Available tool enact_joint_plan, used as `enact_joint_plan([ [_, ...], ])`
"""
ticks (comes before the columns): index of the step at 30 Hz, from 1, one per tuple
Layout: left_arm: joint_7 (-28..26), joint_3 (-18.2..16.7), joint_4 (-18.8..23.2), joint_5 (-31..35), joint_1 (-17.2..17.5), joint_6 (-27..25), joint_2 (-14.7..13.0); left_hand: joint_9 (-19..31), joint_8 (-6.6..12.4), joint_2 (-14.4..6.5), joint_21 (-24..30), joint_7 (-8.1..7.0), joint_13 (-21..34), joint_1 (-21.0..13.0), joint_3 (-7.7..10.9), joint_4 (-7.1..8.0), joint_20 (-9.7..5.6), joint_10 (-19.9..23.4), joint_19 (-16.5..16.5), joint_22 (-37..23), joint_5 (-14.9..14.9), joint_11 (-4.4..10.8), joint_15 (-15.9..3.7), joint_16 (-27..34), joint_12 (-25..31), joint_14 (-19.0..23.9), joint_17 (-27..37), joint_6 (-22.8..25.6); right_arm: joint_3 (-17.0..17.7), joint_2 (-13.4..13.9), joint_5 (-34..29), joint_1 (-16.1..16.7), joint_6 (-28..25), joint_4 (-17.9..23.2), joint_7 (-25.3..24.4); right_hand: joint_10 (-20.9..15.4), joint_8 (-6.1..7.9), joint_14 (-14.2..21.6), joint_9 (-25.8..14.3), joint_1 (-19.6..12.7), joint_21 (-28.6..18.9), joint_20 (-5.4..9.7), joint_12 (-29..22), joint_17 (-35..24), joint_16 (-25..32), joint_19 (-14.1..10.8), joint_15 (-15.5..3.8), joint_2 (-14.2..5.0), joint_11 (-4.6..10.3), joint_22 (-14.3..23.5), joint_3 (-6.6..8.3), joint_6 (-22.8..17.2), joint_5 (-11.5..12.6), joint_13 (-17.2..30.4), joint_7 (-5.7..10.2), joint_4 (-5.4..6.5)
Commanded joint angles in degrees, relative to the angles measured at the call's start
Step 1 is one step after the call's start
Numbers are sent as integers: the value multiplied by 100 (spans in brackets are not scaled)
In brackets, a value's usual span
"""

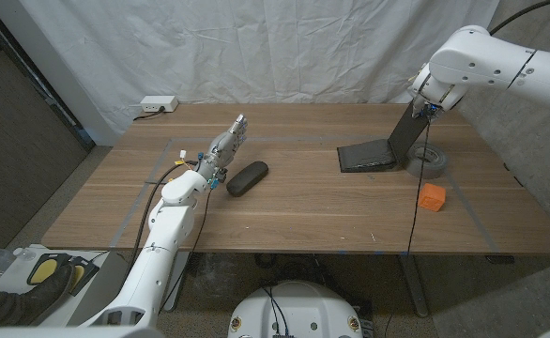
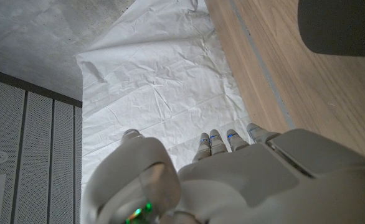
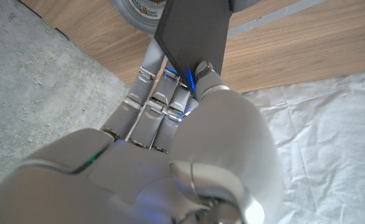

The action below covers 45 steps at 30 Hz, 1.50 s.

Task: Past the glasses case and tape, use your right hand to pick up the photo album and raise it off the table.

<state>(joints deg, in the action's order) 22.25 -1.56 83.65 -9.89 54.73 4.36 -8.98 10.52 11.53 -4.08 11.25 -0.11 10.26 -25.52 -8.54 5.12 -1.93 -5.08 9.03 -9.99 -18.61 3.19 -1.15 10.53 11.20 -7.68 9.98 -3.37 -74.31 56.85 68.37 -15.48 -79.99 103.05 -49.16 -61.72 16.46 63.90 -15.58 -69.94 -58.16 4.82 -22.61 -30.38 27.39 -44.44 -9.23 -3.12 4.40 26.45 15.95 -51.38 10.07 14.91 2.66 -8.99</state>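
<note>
At the table's far right we see the right hand (image 1: 427,105) pinching one cover of the open photo album (image 1: 388,150), whose other half lies on the wood beside the tape roll (image 1: 429,162). The left hand (image 1: 226,145) holds nothing, fingers straight, next to the dark glasses case (image 1: 247,177).

Open worktop (image 1: 294,211) across the middle and near edge, glasses case (image 1: 247,177) beside left robot hand (image 1: 226,145), tape roll (image 1: 429,162) and orange block (image 1: 432,196) crowded the right side near the photo album (image 1: 388,147).
</note>
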Motion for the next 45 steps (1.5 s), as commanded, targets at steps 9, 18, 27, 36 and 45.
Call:
enact_joint_plan([
  [9, -13, 32, 3, -6, -11, 47, 21, 30, -22, -9, 15, 9, 31, -77, -60, -1, -254, -36, 22, -29, 16, -2, -15, 4, 15, -35, 28, -20, -257, 175, 512, -365, 0, 264, -421, -186, -11, 349, -45, -397, -127, 755, -23, -49, 6, 70, -418, -289, 160, 45, -27, -64, 42, 68, -32, 12],
  [18, -13, 60, -61, -13, -35, 60, 42, 30, -19, -15, 16, 18, 31, -88, -70, -4, -253, -38, 18, -29, 17, -13, -6, 4, 15, -36, 28, -14, -201, 233, 483, -371, 0, 387, -412, -175, -24, 361, -65, -403, -211, 750, -13, -76, -6, 125, -417, -290, 177, 52, -39, -63, 40, 93, -18, 23],
  [27, -37, 87, -53, 5, -37, 59, 48, 30, -21, -20, 16, 12, 31, -96, -78, -6, -251, -38, 18, -29, 19, -6, -7, 3, 15, -40, 29, -19, 143, 371, 250, -123, 0, 641, -310, -173, -38, 362, -72, -421, -278, 753, -12, -95, -19, 155, -417, -292, 166, 55, -43, -63, 38, 120, -4, 22],
  [36, -50, 108, -14, 13, -20, 18, 48, 30, -22, -24, 16, 8, 31, -104, -88, -7, -248, -44, 16, -29, 20, 2, 2, 4, 14, -38, 29, -20, 204, 435, 214, -130, 0, 777, -297, -174, -57, 371, -79, -441, -351, 751, -7, -119, -32, 191, -419, -294, 185, 53, -47, -60, 35, 144, 3, 22],
  [45, -80, 95, 52, 8, 15, 42, 54, 30, -21, -29, 16, 14, 31, -112, -97, -9, -244, -41, 17, -29, 21, -13, -4, 5, 16, -35, 29, -17, 99, 499, 390, -308, 0, 902, -448, -164, -71, 382, -84, -447, -392, 750, 8, -138, -38, 221, -417, -310, 174, 42, -45, -60, 35, 149, 6, 29],
])
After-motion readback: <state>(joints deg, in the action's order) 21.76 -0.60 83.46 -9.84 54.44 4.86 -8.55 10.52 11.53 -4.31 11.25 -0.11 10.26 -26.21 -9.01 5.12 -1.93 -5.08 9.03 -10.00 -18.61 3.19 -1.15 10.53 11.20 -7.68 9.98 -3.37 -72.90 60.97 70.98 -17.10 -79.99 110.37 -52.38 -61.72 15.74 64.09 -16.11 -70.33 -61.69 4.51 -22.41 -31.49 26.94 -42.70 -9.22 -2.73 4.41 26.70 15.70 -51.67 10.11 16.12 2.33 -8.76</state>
